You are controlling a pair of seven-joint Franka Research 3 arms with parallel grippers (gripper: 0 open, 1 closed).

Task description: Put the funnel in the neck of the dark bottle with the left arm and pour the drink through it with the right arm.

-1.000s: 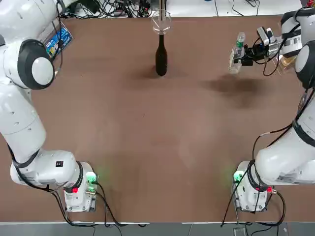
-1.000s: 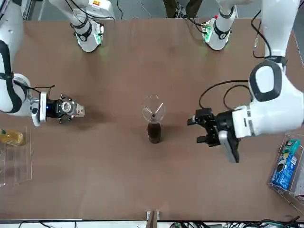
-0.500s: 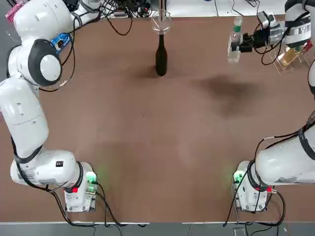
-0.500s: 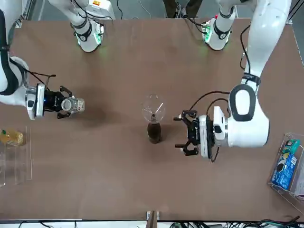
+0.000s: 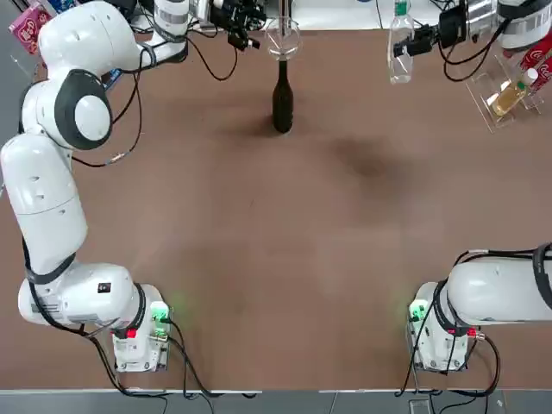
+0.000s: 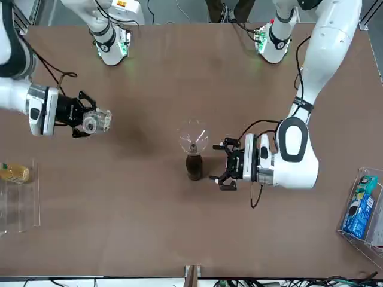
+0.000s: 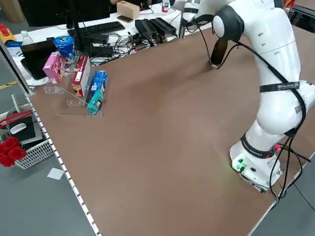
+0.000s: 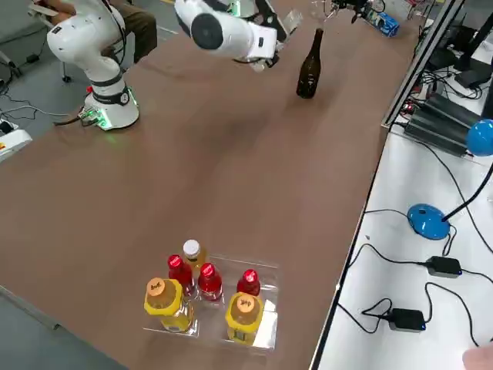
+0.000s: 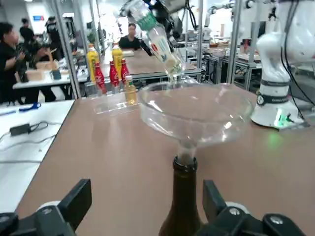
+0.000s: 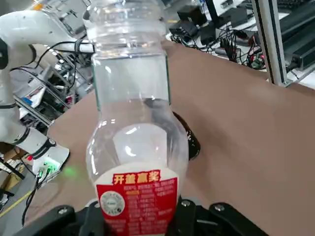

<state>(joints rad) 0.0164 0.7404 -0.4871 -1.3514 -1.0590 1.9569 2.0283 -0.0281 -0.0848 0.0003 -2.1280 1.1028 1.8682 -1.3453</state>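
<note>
The dark bottle [image 5: 282,99] stands upright near the table's far edge, with the clear funnel [image 5: 283,39] seated in its neck. The left wrist view shows the funnel [image 9: 194,110] on the bottle [image 9: 183,206]. My left gripper [image 6: 222,162] is open, close beside the neck on the robot's left, and holds nothing. Its fingers [image 9: 74,204] stand apart on either side. My right gripper [image 6: 76,115] is shut on the drink [image 6: 97,121], a small clear bottle [image 5: 398,43] held in the air to the dark bottle's right. The label faces my right wrist camera [image 10: 138,196].
A clear rack [image 8: 208,301] with yellow and red bottles sits at the far right corner [image 5: 509,90]. Boxed goods [image 7: 74,78] stand in a rack at the table's left side. Cables and a keyboard lie beyond the far edge. People sit in the background of the left wrist view.
The left gripper has swung in beside the dark bottle's neck, still open. The right gripper has lifted the drink higher and a little toward the dark bottle.
</note>
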